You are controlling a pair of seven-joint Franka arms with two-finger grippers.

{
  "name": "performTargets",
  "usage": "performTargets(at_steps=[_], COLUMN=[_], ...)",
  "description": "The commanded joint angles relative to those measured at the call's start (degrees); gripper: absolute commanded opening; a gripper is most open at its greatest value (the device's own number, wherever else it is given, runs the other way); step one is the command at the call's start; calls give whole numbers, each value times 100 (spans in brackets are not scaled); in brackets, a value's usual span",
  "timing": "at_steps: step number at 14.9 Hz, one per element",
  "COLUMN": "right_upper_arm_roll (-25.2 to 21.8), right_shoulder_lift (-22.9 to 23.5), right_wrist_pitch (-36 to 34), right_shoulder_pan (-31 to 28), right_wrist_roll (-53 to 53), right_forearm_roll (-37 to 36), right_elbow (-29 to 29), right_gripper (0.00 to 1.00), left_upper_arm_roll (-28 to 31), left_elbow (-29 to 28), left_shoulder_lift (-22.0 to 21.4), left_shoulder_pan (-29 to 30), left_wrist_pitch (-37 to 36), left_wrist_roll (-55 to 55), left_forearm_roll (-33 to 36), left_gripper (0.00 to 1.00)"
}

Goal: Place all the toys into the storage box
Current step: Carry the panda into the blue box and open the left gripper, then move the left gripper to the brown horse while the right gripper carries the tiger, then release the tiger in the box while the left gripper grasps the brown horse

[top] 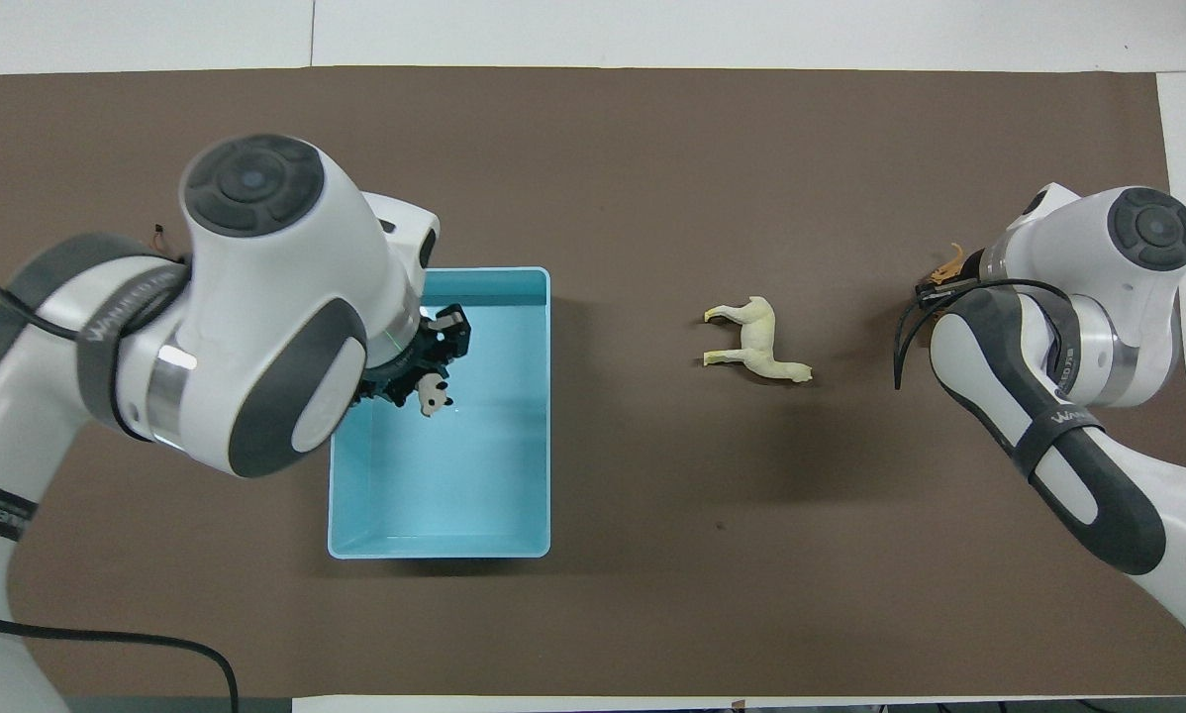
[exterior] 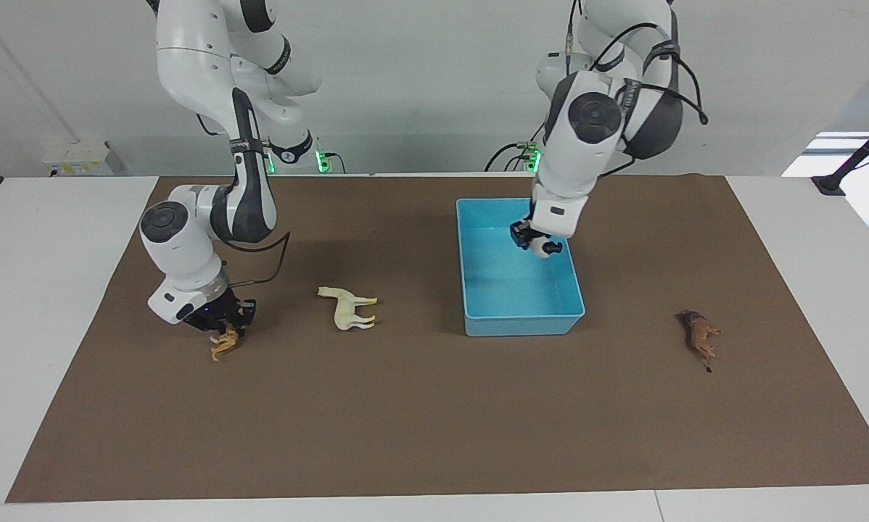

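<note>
Inside the blue storage box (exterior: 520,290) no toy yet lay, so by the look of it none of the four had been put away. Closest to that was the panda (top: 435,395), gripped in the clenched jaws of the left gripper (exterior: 534,243), which hung over the box's inside with the toy clear of the floor; letting go there should drop it in. That arm reached in from its own end of the worktop (exterior: 434,435), its wrist bent steeply down above the box.

The right gripper (exterior: 225,323) sat low at the right arm's end of the worktop, its jaws closed on the orange tiger (exterior: 223,343), whose legs hung just below them, at or barely off the surface; which, I could not tell. Its forearm sloped down and its wrist was tucked under.

Untouched were the white horse (exterior: 347,307), lying on its side between the tiger and the box, and the brown lion (exterior: 698,336), lying at the left arm's end of the worktop.
</note>
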Motion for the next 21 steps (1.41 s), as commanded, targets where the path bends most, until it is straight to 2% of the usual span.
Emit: performTargets(at_steps=[1, 5, 7, 9, 10, 12, 14, 15, 17, 20, 21], right_upper_arm_roll=[111, 120, 128, 155, 155, 155, 190, 190, 190, 190, 190], right_shoulder_lift=[-314, -464, -491, -473, -447, -420, -385, -350, -123, 220, 378], right_wrist_pitch=[-971, -2052, -2431, -2451, -2294, -1489, -819, -415, 175, 660, 800], right_shoulder_pan=[120, 594, 979, 1602, 2050, 2833, 3448, 3713, 4239, 4698, 4804], right_wrist_roll=[94, 760, 1418, 2628, 3287, 4238, 4785, 5014, 5296, 5499, 5769], right_forearm_roll=[-11, 392, 1005, 1621, 1737, 1782, 2009, 2150, 2186, 2151, 2177], right_elbow=[693, 1607, 2056, 2373, 2461, 2393, 2278, 2182, 2111, 1848, 1856], right_gripper=[0, 0, 0, 0, 0, 0, 0, 0, 0, 0, 33], left_upper_arm_roll=[117, 222, 267, 258, 258, 258, 258, 258, 249, 258, 258], left_elbow=[-640, -578, -578, -570, -587, -614, -404, -350, -621, -877, -877], left_shoulder_lift=[-425, -635, -671, -619, -593, -453, 73, 319, 471, 733, 865], left_shoulder_pan=[-40, 266, 985, 2038, 2417, 2963, 3255, 3317, 3581, 3625, 3625], left_wrist_pitch=[223, 153, 196, 554, 940, 1617, 1979, 2172, 2856, 3359, 3482], left_wrist_roll=[106, 570, 1621, 3193, 3827, 4560, 5114, 5265, 5222, 4899, 4767], left_forearm_roll=[-45, 25, 173, 446, 464, 473, 805, 973, 931, 764, 781], left_gripper=[100, 100, 100, 100, 100, 100, 100, 100, 100, 100, 100])
